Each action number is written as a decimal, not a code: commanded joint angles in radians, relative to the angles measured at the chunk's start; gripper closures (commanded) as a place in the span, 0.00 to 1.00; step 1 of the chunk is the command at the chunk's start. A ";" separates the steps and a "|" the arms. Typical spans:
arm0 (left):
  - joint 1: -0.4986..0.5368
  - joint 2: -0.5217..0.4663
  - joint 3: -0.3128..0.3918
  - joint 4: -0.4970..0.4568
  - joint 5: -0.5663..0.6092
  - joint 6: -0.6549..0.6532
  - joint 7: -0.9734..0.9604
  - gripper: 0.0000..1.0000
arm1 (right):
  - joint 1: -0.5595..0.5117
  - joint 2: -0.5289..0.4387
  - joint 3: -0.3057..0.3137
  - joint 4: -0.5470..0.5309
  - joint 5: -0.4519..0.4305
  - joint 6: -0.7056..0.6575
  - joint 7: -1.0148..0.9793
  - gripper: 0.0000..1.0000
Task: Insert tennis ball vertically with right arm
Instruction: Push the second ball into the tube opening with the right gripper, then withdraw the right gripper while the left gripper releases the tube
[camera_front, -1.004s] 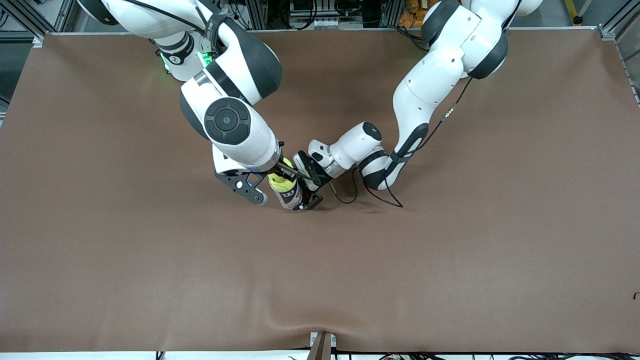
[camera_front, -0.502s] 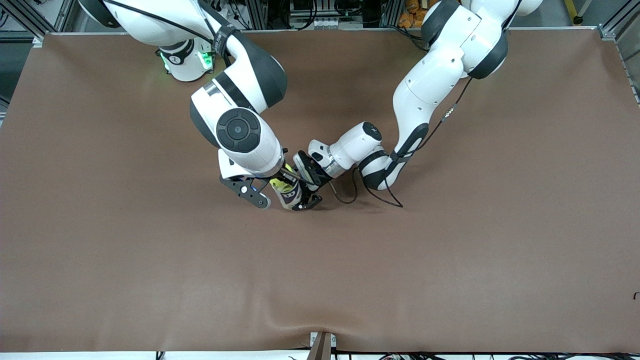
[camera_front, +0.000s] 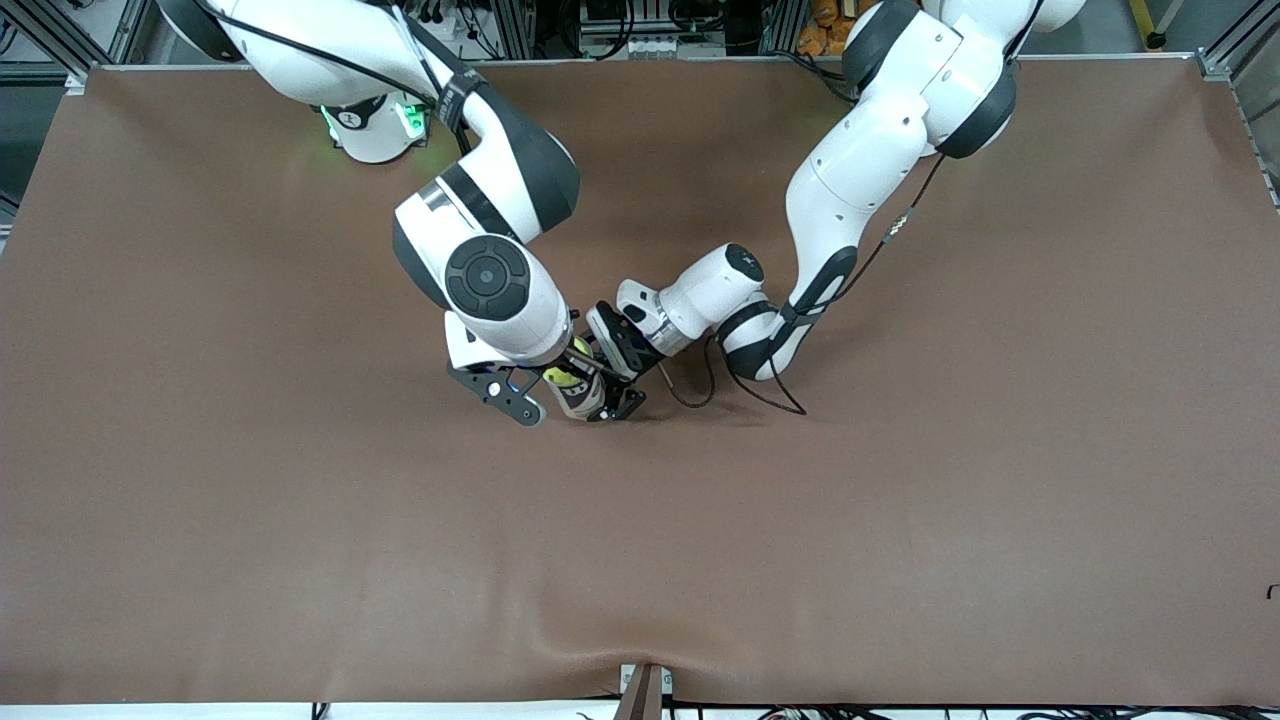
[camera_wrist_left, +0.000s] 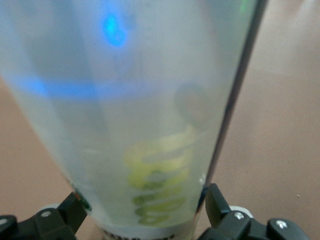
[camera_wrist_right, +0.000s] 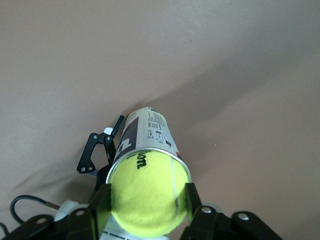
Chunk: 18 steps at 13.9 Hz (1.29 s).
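A clear tennis-ball can (camera_front: 582, 400) with a dark printed label stands on the brown table, at its middle. My left gripper (camera_front: 612, 397) is open around the can's lower part; in the left wrist view the can (camera_wrist_left: 140, 125) fills the space between the fingers (camera_wrist_left: 218, 202). My right gripper (camera_front: 563, 378) is directly over the can, shut on a yellow tennis ball (camera_front: 560, 377). In the right wrist view the ball (camera_wrist_right: 147, 192) sits between the fingers (camera_wrist_right: 191, 200) at the can's open mouth (camera_wrist_right: 150, 131), covering the opening.
The brown table cover (camera_front: 900, 500) spreads wide all round the can. A black cable (camera_front: 700, 385) loops from the left wrist down onto the table. A small metal bracket (camera_front: 645, 685) sits at the table edge nearest the front camera.
My right arm has come down and shifted slightly toward the left arm, bringing the ball onto the can's mouth. The left arm and the can have not moved.
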 joint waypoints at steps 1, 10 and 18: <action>-0.002 -0.002 0.010 0.002 0.020 0.014 -0.013 0.00 | -0.016 -0.009 0.007 -0.018 -0.018 0.010 -0.009 0.00; 0.007 -0.010 0.008 -0.022 0.020 0.014 -0.028 0.00 | -0.204 -0.093 0.020 0.123 -0.009 -0.087 -0.286 0.00; 0.068 -0.057 0.001 -0.137 0.021 0.014 -0.013 0.00 | -0.518 -0.198 0.004 0.140 -0.027 -0.161 -0.965 0.00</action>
